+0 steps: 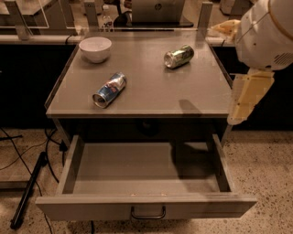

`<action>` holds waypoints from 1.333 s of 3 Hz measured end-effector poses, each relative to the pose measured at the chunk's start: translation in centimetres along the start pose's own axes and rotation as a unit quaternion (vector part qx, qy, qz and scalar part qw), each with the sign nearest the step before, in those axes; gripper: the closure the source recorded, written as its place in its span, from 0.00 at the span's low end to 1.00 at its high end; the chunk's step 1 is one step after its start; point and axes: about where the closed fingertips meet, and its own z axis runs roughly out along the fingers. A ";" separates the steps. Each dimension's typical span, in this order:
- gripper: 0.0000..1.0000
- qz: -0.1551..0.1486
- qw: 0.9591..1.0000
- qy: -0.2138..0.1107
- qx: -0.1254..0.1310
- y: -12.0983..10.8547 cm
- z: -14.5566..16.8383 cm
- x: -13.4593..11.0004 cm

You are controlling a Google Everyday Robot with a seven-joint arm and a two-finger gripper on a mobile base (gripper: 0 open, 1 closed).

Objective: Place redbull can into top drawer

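The redbull can (109, 90), blue and silver, lies on its side at the front left of the grey table top (151, 91). The top drawer (73, 164) is pulled fully out below the table; its inside is empty and its dark bar handle (148, 214) faces me. My gripper (247, 98), a cream-coloured part hanging from the white arm (268, 32), is at the right edge of the table, above its front right corner. It is well to the right of the redbull can and holds nothing.
A greenish-silver can (178, 56) lies on its side at the back right of the table. A white bowl (95, 48) stands at the back left. A laptop (158, 10) sits on the counter behind. Cables and a dark bar (27, 192) lie on the floor at left.
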 end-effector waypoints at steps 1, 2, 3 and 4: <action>0.00 -0.123 0.992 -0.028 -0.008 -1.7 1.5 -2.3; 0.00 -0.139 0.990 -0.027 -0.006 -1.6 1.3 -2.3; 0.00 -0.186 0.981 -0.055 0.020 -2.3 1.8 -4.3; 0.00 -0.246 0.964 -0.085 0.054 -3.5 2.5 -7.0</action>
